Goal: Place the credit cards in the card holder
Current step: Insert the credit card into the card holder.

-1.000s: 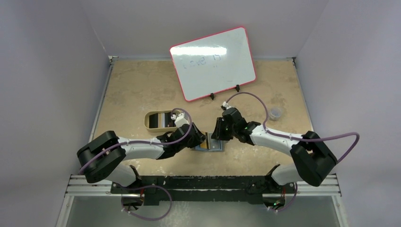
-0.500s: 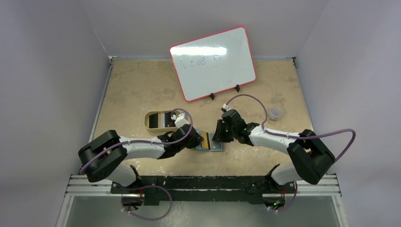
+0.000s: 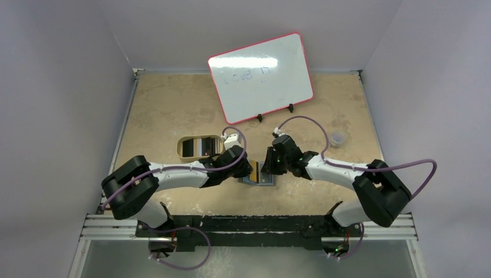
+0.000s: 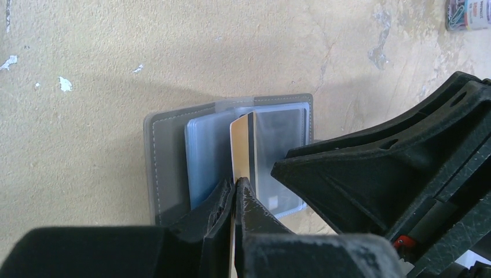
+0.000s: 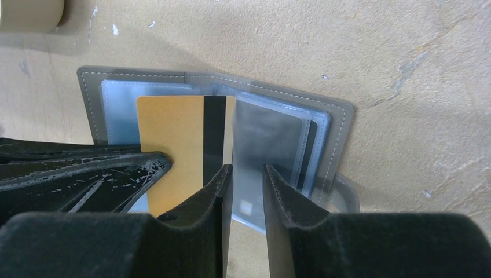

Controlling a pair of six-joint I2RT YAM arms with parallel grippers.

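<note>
The top camera sits high above and behind the arm bases, well off, looking down and forward over the whole table [image 3: 173,110], near edge to far. Each wrist camera looks steeply down along its own jaws, left gripper [image 4: 234,186] and right gripper [image 5: 246,174], close above the table's middle. All three views share the wallet [image 3: 265,180] and card [image 3: 255,169].
</note>
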